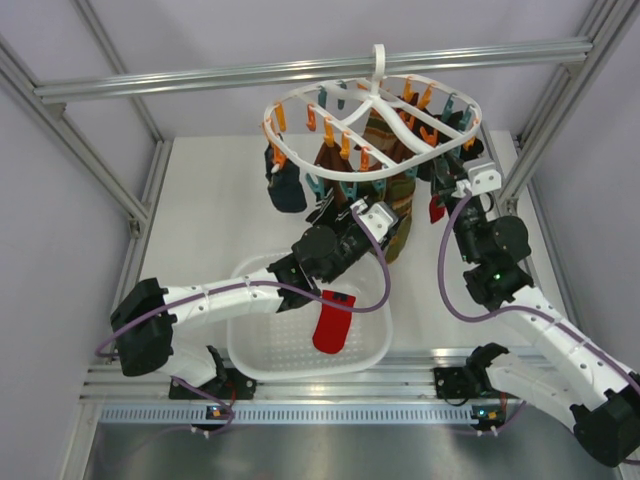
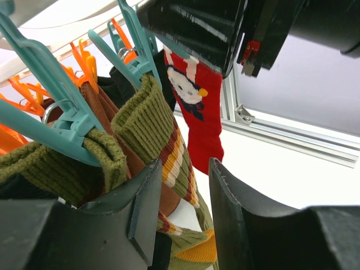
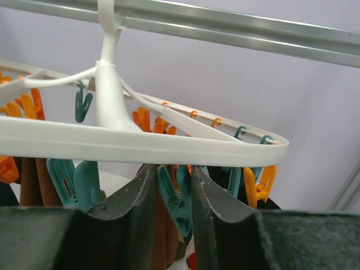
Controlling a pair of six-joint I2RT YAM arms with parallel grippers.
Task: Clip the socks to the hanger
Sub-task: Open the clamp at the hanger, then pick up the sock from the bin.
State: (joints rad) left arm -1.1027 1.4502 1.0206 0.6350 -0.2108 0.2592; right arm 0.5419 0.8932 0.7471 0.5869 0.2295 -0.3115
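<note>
Two bright red socks in a robot work cell. One (image 1: 333, 325) lies in the white perforated basket (image 1: 265, 345) at the lower centre of the overhead view, a dark patch at its upper end. The other (image 2: 199, 121) hangs at the right side of the hanger (image 1: 374, 95). Its white cartoon patch faces the left wrist camera, and its top is hidden behind the black body of the right arm.

The single white oval hanger, fitted with orange and teal clips, hangs by its hook from an aluminium bar (image 1: 300, 72) across the top of the frame.

The right tool (image 3: 172, 174) sits just under the hanger's ring. Its jaws are drawn narrow, and a teal clip (image 3: 174, 205) shows through the gap between them.

The left tool (image 2: 184, 169) stands partly open at centre frame. The white surface (image 1: 230, 200) shows through the gap, and a strip of striped sock shows lower down. Whether the fingers touch that sock cannot be told.

Two brown-green striped socks are visible in the left wrist view, one cuff (image 2: 152, 121) at centre and another (image 2: 50, 169) at lower left. Each is pinched in its own teal clip. One dark sock (image 1: 287, 188) hangs at the hanger's left side.
</note>
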